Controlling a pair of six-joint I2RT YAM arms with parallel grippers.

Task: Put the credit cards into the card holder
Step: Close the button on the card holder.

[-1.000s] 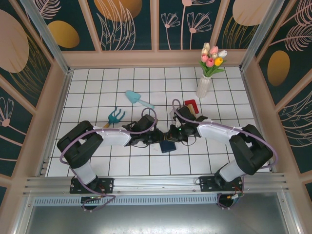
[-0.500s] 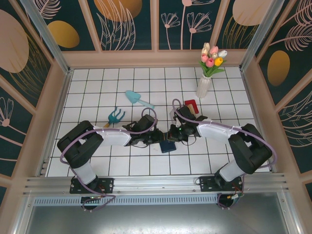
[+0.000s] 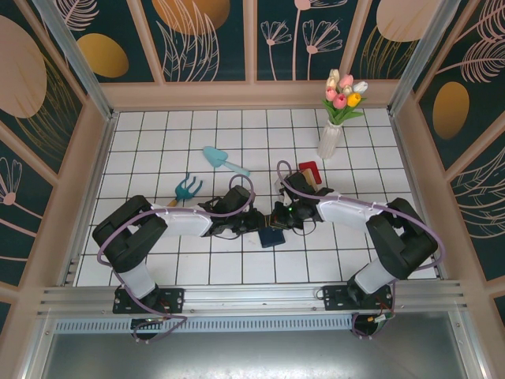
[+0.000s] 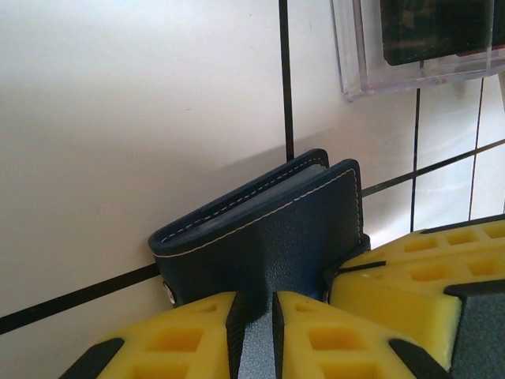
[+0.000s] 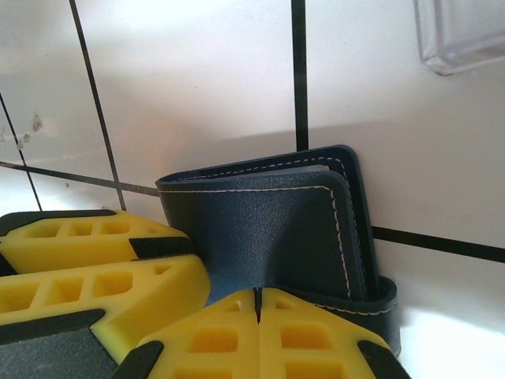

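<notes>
- The left pincer [image 4: 252,308] is pinching one leaf of the navy wallet [image 4: 268,229]. Its yellow fingers [image 4: 177,335] are closed on the leather, with a narrow strip of it showing between them.
- The right pincer [image 5: 258,298] has its fingers pressed tight together, and the wallet's near leaf puckers down into the seam where they meet.
- The two pincers meet nose to nose over the middle of the white tiled table [image 3: 158,142], a little toward its near edge. Each wrist camera catches the other arm's yellow fingers close beside the wallet.
- The wallet is folded, its two white-stitched leaves slightly parted, and it sits between the two pincers. From above it shows as a dark blue patch just on the near side of them.
- Whether the wallet rests on the tiles or is lifted off them I cannot tell.
- A clear plastic rack [image 4: 355,55] stands just beyond the wallet, with a dark card [image 4: 438,28] inside it.
- From above, a red card [image 3: 310,167] sticks out by the rack, beside the right arm's wrist.
- A white vase [image 3: 329,140] of tulips [image 3: 343,91] stands farther back on the right.
- A light blue trowel [image 3: 221,159] and a teal hand rake [image 3: 186,189] lie apart on the left.
</notes>
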